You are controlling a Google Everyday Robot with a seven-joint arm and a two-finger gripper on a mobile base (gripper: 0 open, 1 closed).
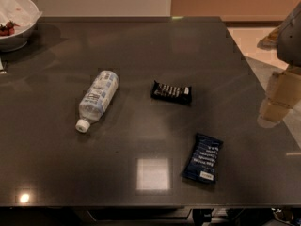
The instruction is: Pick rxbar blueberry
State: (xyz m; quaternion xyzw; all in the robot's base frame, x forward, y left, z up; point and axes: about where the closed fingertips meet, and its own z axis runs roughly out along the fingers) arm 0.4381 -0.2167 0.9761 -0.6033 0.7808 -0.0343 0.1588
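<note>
The rxbar blueberry [203, 158] is a flat dark blue wrapper with rows of pale text and a small white label at its near end. It lies on the dark table [141, 41] at the front right, tilted slightly. My gripper [273, 111] hangs at the right edge of the view, over the table's right edge. It is above and to the right of the blue bar, well apart from it and touching nothing.
A black bar wrapper with white text [171, 92] lies mid-table. A plastic water bottle [97, 99] lies on its side to the left. A white bowl with red fruit [14, 20] stands at the back left corner.
</note>
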